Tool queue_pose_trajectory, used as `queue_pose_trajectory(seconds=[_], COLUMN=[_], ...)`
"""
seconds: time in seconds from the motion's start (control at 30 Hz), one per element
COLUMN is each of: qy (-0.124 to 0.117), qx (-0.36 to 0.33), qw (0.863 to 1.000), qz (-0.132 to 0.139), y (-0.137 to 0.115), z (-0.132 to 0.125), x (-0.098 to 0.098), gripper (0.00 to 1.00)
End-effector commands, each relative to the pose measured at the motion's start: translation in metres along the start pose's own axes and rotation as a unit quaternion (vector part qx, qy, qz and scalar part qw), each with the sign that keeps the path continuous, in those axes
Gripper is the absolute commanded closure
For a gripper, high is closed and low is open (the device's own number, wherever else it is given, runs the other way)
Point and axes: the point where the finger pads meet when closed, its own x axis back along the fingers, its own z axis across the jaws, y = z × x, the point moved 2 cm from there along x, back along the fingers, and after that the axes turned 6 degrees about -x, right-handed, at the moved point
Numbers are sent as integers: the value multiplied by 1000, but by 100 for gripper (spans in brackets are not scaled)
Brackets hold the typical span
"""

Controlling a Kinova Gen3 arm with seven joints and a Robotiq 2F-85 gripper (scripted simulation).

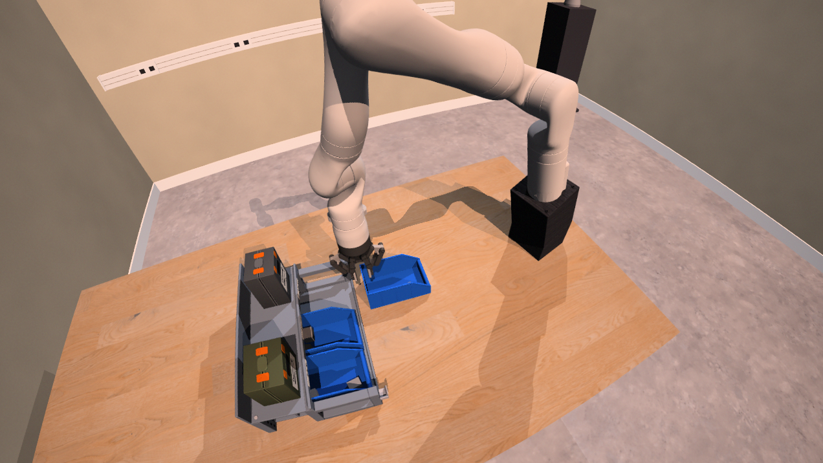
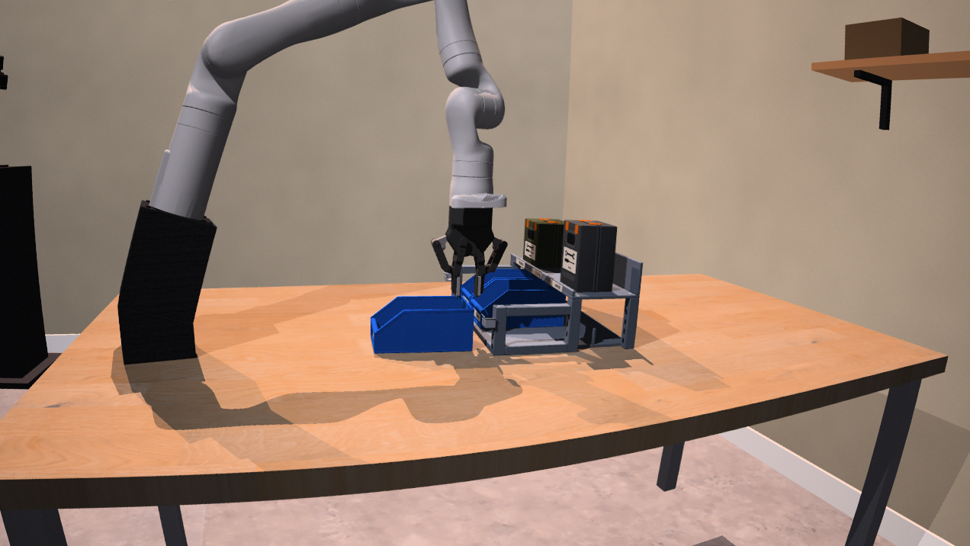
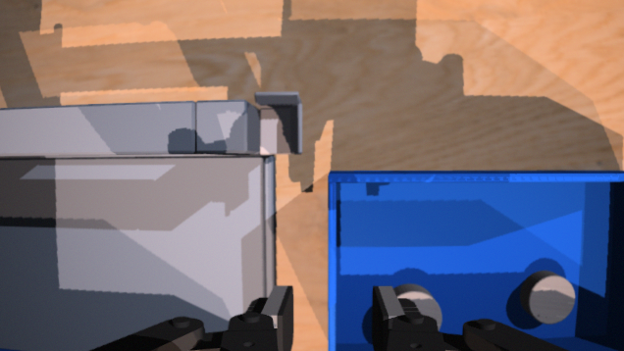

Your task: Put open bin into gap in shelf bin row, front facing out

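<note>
Placing: 0 done. Bin (image 1: pixel 400 297) (image 2: pixel 427 332) (image 3: pixel 466 176) sits flat on the worktop (image 1: pixel 460 356) (image 2: pixel 339 434) (image 3: pixel 368 64), just in front of the shelf (image 1: pixel 345 402) (image 2: pixel 574 322) (image 3: pixel 98 129), back wall toward it, open front facing away. 2 round parts (image 3: pixel 551 300) inside. Gap (image 1: pixel 328 293) (image 2: pixel 536 335) (image 3: pixel 147 206) at the row's end, unfilled; 2 other bins (image 1: pixel 340 346) (image 2: pixel 522 298) in place.

Left: grip, lift, probably tilt under the low board (image 1: pixel 270 322) (image 2: pixel 614 293), push in behind the lip, let go. All of it, basically.

My fingers (image 1: pixel 365 278) (image 2: pixel 467 293): part-open, nothing held. 1 on each side of the back wall's line, seen from above, 1 over the bin's inside, 1 over the space toward the shelf. Contact: can't tell, none obvious. Likely next: lower, then pinch that wall.
</note>
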Motion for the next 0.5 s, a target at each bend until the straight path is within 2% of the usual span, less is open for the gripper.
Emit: queue_pose_trajectory(seconds=[0.0,0.27,0.47], qy=[-1,-1,-1], qx=[0,0,0], qw=[1000,1000,1000], qz=[0,0,0], y=[0,0,0], z=[-1,-1,-1], x=[1,-9,-9], gripper=[61,61,61])
